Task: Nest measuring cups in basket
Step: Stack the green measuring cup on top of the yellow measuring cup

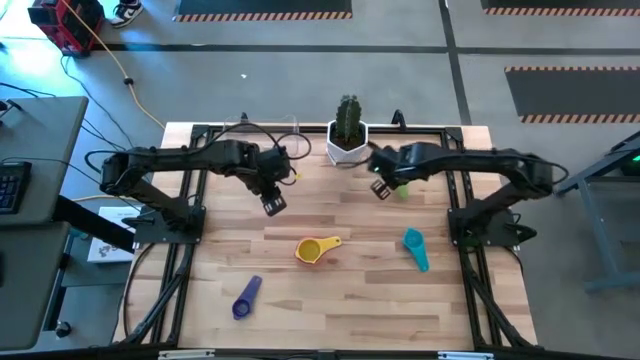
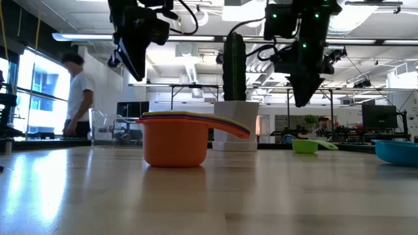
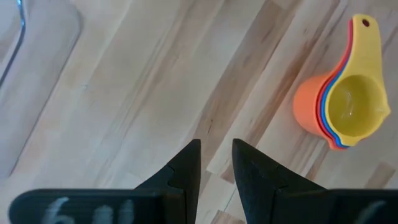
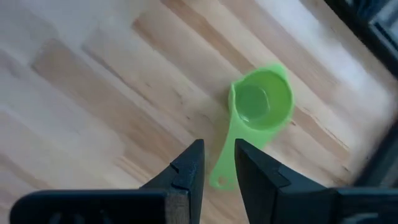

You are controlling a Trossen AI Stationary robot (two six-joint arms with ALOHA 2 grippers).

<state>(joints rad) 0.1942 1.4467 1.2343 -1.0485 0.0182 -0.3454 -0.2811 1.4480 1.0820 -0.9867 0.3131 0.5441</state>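
A nested stack of measuring cups [image 1: 315, 248], yellow on top and orange outermost [image 3: 342, 106], stands on the table's middle. A green cup [image 4: 261, 102] lies upright near the far right, a teal cup [image 1: 415, 248] at the right, and a purple cup [image 1: 247, 297] near the front left. The clear basket [image 2: 114, 127] stands at the far edge, left of the cactus. My left gripper [image 3: 216, 144] hangs above bare wood beyond the stack, its fingers a narrow gap apart and empty. My right gripper [image 4: 217, 146] hovers over the green cup's handle [image 4: 225, 158], equally narrow, well above it.
A white pot with a green cactus [image 1: 347, 135] stands at the middle of the far edge, between the two arms. Black frame rails [image 1: 190, 250] run along the table's left and right sides. A person [image 2: 78, 91] stands in the room beyond the table.
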